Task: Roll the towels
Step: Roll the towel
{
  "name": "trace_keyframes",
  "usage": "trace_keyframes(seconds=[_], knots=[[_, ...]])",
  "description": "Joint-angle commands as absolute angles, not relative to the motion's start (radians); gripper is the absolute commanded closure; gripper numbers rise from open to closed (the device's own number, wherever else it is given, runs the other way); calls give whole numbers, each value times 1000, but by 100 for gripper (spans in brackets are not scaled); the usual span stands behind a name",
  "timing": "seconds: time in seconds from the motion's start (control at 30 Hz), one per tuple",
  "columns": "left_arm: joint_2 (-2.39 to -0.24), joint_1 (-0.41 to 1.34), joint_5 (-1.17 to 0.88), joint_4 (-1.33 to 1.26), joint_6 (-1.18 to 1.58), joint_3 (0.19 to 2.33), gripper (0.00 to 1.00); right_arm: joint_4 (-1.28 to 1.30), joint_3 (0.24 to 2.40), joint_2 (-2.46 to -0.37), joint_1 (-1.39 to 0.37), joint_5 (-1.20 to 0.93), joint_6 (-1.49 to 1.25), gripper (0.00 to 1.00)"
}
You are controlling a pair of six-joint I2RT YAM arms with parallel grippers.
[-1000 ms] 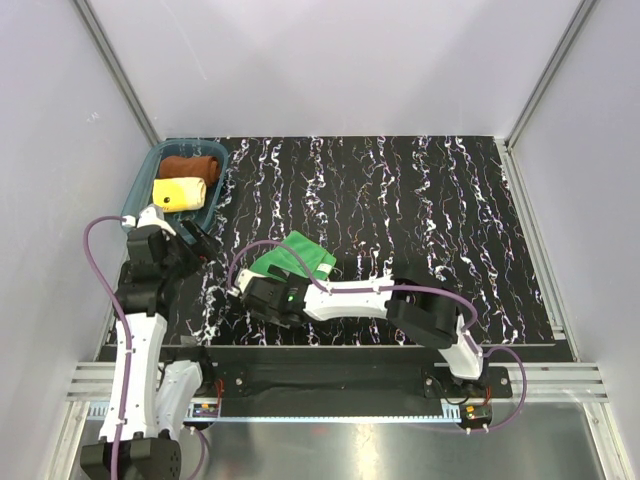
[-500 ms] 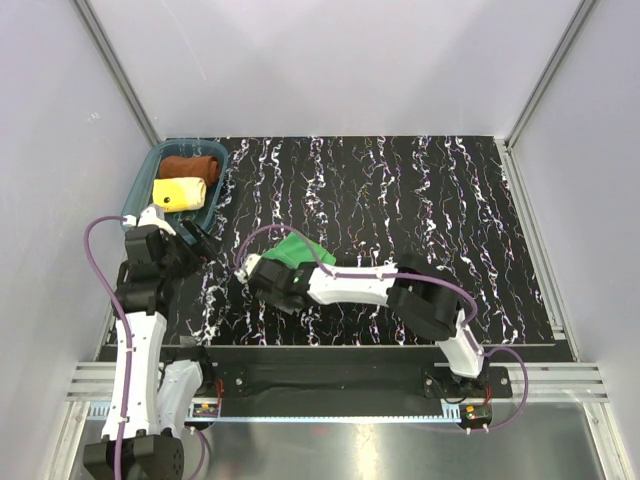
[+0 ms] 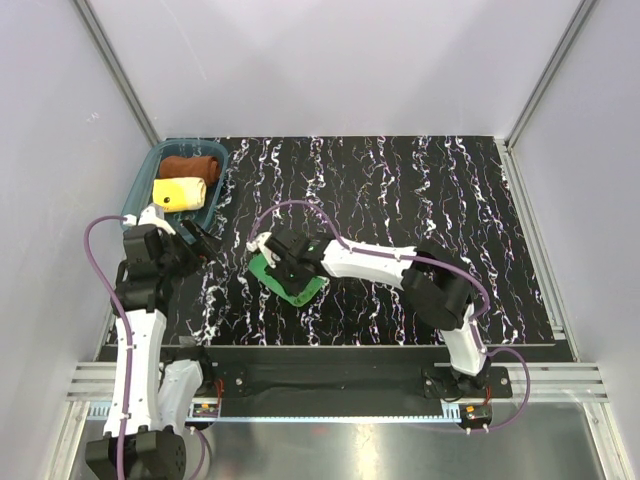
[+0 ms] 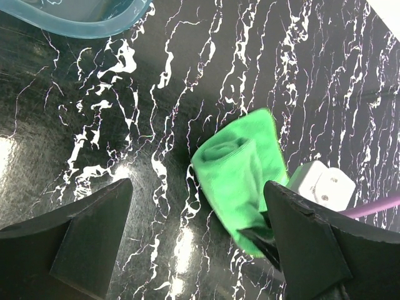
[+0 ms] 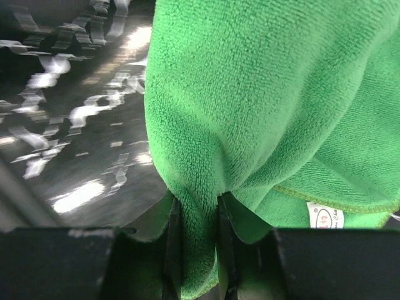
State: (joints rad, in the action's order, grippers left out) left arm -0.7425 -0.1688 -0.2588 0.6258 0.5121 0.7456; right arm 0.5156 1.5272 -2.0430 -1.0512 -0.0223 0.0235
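The green towel (image 3: 292, 282) lies bunched and partly rolled on the black marbled table, left of centre. My right gripper (image 3: 283, 265) is shut on a fold of the green towel (image 5: 262, 94), and the cloth is pinched between its fingertips (image 5: 195, 237). In the left wrist view the green towel (image 4: 234, 175) shows a rolled end. My left gripper (image 4: 197, 250) stands open and empty above the table, to the left of the towel. In the top view the left gripper (image 3: 200, 245) hovers beside the tray. The rust-brown towel (image 3: 190, 165) and the pale yellow towel (image 3: 180, 192) lie rolled inside it.
The teal plastic tray (image 3: 146, 178) sits at the table's far left corner; its rim (image 4: 81, 22) shows at the top of the left wrist view. Grey walls enclose the table on three sides. A purple cable loops over each arm.
The right gripper has closed on the green towel and stayed nearly in place. The towel, flat before, is now folded over and bunched. The left arm has stayed put.
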Motion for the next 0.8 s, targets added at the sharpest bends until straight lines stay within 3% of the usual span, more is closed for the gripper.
trace_keyframes(seconds=[0.0,0.4,0.77], knots=[[-747,-179,-310,568,495,753,8,563,1601,-2000,-983,-295,-41,80],[-767,-189,-391,522,520,718,9,286,1485,-2097,-752,-822,-230,79],[-791,-146,-505,275,653,591,11,-108,1338,-2155,-672,-1046,-502,78]])
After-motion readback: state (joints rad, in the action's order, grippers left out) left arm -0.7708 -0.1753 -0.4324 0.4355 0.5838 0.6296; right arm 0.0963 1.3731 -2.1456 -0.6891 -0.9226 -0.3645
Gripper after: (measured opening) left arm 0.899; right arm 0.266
